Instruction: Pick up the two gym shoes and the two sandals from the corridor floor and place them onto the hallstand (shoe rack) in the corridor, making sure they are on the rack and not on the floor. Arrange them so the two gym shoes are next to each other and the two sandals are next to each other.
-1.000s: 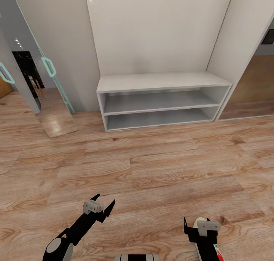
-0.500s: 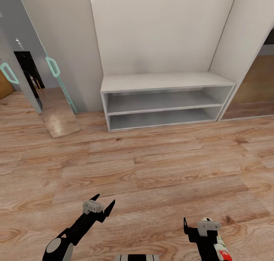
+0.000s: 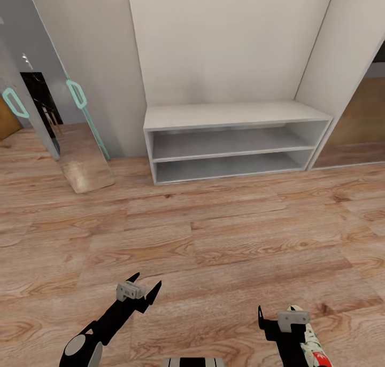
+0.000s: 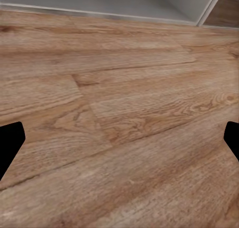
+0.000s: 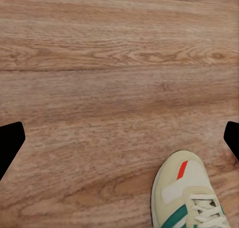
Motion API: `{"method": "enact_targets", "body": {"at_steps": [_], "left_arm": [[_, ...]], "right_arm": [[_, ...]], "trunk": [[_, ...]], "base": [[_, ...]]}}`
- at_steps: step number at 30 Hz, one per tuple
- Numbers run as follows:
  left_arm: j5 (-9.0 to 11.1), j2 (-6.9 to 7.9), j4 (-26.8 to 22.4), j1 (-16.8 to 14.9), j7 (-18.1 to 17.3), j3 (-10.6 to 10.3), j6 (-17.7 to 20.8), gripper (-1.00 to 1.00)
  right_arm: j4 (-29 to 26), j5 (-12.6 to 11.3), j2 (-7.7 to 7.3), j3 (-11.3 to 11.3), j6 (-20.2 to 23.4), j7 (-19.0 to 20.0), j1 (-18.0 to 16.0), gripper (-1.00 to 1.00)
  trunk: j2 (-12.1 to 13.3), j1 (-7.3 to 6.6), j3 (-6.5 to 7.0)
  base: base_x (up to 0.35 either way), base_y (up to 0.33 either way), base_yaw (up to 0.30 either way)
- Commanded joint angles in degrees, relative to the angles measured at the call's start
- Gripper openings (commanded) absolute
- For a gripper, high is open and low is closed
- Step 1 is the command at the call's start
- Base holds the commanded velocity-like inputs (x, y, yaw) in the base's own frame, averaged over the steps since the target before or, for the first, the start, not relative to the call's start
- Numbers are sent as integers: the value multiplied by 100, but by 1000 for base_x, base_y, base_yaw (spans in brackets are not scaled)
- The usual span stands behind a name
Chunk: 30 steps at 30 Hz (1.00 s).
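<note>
1 gym shoe (image 5: 186, 198) on floor (image 3: 214, 239) beside right tool (image 3: 278, 321); both tools spread, empty.

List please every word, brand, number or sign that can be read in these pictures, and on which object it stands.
There are none that can be read.
The gym shoe carries a small red-orange mark near its toe, with no legible letters.
The hallstand and the corridor floor bear no text.

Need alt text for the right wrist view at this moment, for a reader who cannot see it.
A cream-white gym shoe with green side stripes, white laces and a red-orange mark near the toe lies on the wood-plank corridor floor, cut off by the picture's edge. The right gripper's two black fingers sit wide apart at the picture's sides, holding nothing, with bare floor between them.
</note>
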Motion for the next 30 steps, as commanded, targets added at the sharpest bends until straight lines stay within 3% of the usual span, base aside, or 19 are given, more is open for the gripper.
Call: {"method": "enact_targets", "body": {"at_steps": [1,30], "left_arm": [[0,0,0,0,0,0,0,100],[3,1,2,0,0,11,0,100]], "right_arm": [[0,0,0,0,0,0,0,100],[127,-12,-57,-9,-57,32,-15,100]], "trunk": [[0,0,0],[0,0,0]], "base": [[0,18,0],[0,4,0]]}}
